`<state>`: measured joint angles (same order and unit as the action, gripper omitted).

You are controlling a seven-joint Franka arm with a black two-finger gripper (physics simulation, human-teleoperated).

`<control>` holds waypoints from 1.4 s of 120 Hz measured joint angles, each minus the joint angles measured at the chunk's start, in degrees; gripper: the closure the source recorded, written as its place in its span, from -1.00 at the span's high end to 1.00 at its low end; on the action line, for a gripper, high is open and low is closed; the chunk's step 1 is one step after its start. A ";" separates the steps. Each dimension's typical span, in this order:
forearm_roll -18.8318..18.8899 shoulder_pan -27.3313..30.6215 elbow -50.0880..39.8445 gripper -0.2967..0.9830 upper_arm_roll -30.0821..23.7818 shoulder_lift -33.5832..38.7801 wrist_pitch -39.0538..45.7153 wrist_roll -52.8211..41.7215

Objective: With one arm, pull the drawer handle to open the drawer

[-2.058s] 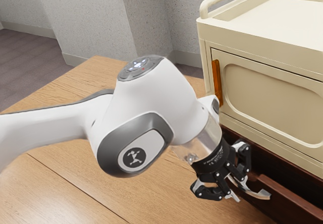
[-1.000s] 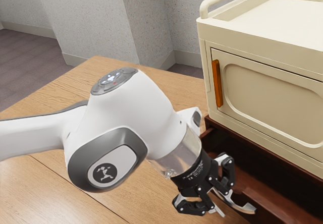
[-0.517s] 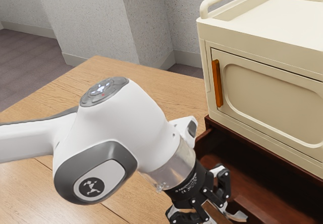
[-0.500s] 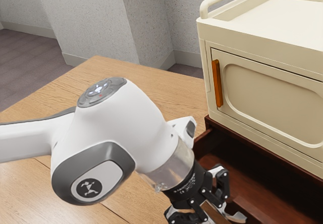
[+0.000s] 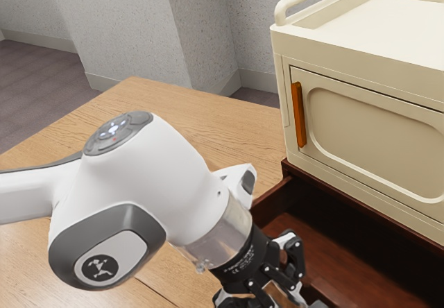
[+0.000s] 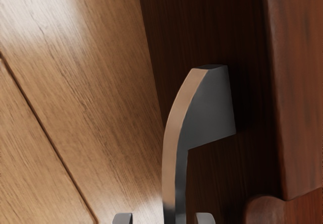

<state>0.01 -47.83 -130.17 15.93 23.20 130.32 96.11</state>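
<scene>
Tool [image 6: 164,218], unclenched, straddling handle [image 6: 174,183]; drawer [image 5: 276,198] beneath cabinet [image 5: 374,124] standing open. Advised: pulling straight outward from cabinet, level, avoiding slipping off handle.

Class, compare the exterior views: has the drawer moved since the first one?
Yes. The drawer has slid further out from beneath the cream cabinet, toward the exterior view's lower left; the cabinet sits where it did.

White lettering [image 5: 240,263] on the black wrist collar [image 5: 251,250] — illegibly small — and a white emblem [image 5: 99,270] on the arm [image 5: 166,190]
</scene>
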 joint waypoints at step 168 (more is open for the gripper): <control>5.10 1.08 -1.22 -0.40 -2.16 4.67 -0.97 3.60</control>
<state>5.10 -46.75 -131.38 13.77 27.88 129.34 99.71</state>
